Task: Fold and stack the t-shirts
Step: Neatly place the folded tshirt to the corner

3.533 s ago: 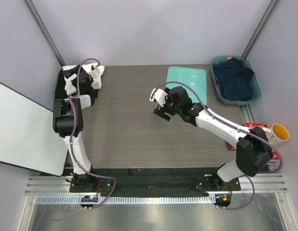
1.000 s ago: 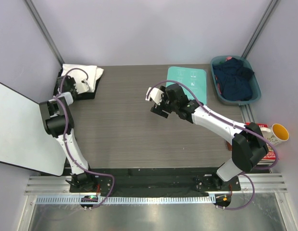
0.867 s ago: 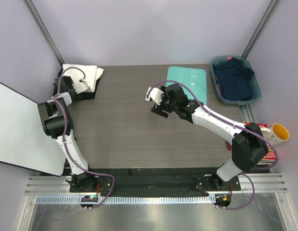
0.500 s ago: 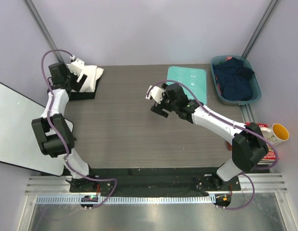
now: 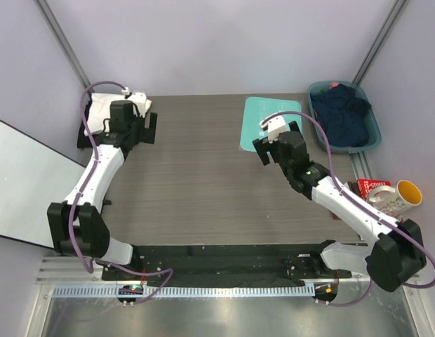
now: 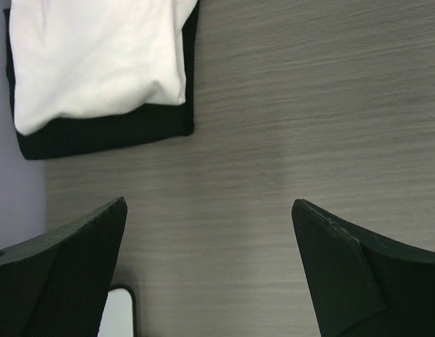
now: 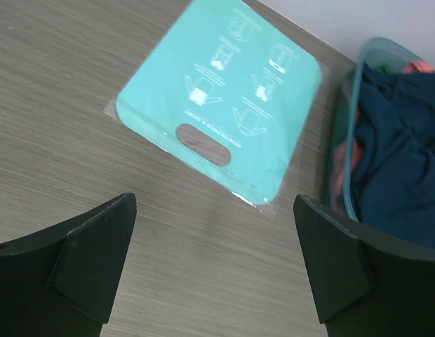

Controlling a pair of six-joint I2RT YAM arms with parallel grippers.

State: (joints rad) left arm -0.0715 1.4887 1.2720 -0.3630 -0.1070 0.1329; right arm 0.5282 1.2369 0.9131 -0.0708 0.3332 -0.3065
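Note:
A folded white t-shirt [image 5: 109, 107] lies on a folded black t-shirt [image 5: 86, 135] at the table's far left corner. In the left wrist view the white shirt [image 6: 98, 63] covers most of the black one [image 6: 112, 133], which shows as a border along its near and right sides. My left gripper [image 5: 142, 128] is open and empty over bare table just right of the stack [image 6: 209, 203]. My right gripper [image 5: 273, 142] is open and empty over the table just in front of the teal board [image 5: 273, 114], which also shows in the right wrist view [image 7: 215, 199].
The teal plastic board [image 7: 224, 98] lies flat at the far right. A teal basket [image 5: 372, 133] with dark blue clothes [image 7: 400, 140] stands beside it. A yellow-lined mug [image 5: 407, 193] and a red box [image 5: 368, 186] sit at the right edge. A white panel [image 5: 35, 182] lies off the left side.
My left gripper has left the stack and moved right over bare table. My right gripper has swung right, from the table's middle to just before the teal board.

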